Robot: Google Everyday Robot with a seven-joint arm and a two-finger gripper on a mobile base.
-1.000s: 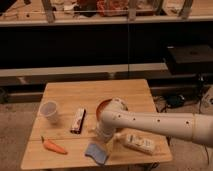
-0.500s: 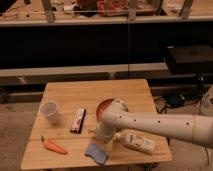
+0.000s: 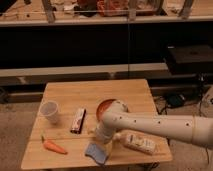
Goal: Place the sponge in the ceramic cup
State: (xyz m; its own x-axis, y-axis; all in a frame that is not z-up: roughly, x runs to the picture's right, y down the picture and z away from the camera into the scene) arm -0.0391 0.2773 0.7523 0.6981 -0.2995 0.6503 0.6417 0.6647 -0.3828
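A blue sponge [image 3: 96, 153] lies near the front edge of the wooden table [image 3: 95, 92]. My gripper [image 3: 101, 139] comes down at the end of the white arm just above and behind the sponge. The ceramic cup [image 3: 50, 111], pale and upright, stands at the table's left side, well away from the gripper. The arm's end leaves the sponge in plain view.
A carrot [image 3: 54, 146] lies at the front left. A dark wrapped bar [image 3: 78, 120] sits mid-table, a red-brown bowl [image 3: 105, 106] behind the arm, and a white packet [image 3: 140, 143] at the front right. Shelves stand behind the table.
The arm has shifted slightly left and lower toward the sponge. The sponge and other items have not moved.
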